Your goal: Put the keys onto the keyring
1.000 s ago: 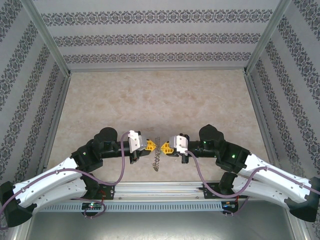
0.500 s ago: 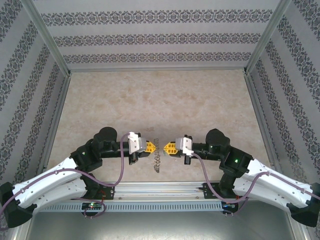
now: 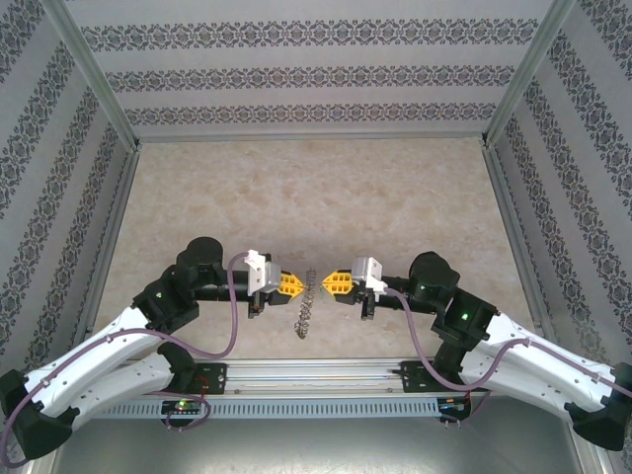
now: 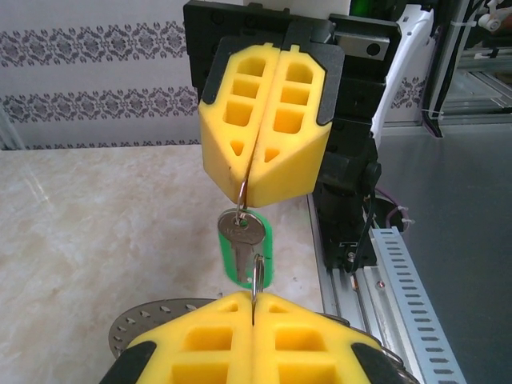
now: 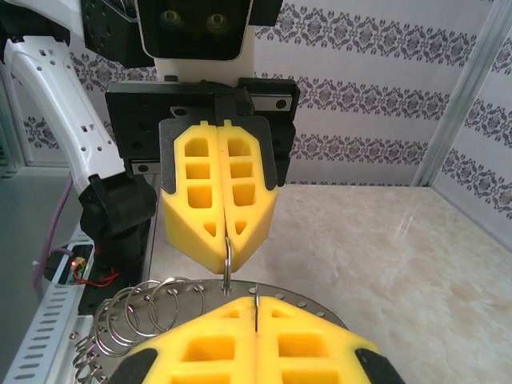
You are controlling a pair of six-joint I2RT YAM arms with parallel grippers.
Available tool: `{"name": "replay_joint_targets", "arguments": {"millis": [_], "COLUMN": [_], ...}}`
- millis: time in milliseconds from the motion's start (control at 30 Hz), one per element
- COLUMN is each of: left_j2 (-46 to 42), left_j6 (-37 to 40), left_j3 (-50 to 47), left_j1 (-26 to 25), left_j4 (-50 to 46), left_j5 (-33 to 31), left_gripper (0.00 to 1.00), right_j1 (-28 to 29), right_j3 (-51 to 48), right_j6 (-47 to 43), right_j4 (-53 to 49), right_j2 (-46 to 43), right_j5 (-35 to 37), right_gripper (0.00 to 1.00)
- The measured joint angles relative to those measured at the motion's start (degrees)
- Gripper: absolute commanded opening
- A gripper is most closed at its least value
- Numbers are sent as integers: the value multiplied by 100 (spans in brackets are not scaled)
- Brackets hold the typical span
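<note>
Here the left gripper (image 3: 298, 285) and the right gripper (image 3: 327, 284) point at each other, tip to tip, up in the air near the middle of the table's (image 3: 296, 188) near edge. Both are squeezed tight, the right pinching a small ring and the left a thin wire of the keyring (image 3: 307, 306), which hangs between them like a wiry coil. A key (image 4: 244, 250) with a green head dangles from the small ring between the yellow fingers (image 4: 240, 144)
</note>
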Motion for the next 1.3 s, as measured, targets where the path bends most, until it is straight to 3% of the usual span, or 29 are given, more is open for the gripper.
{"name": "replay_joint_targets", "arguments": {"millis": [1300], "left_j2": [-11], "left_j6": [0], "left_j3": [0], "left_j1": [109], "left_j4": [-13], "left_j5": [-31], "left_gripper": [0], "right_j1": [52], "right_j3": [-4], "right_j6": [146], "right_j4": [184], "right_j2": [442], "right_j5": [-149], "right_gripper": [0]}}
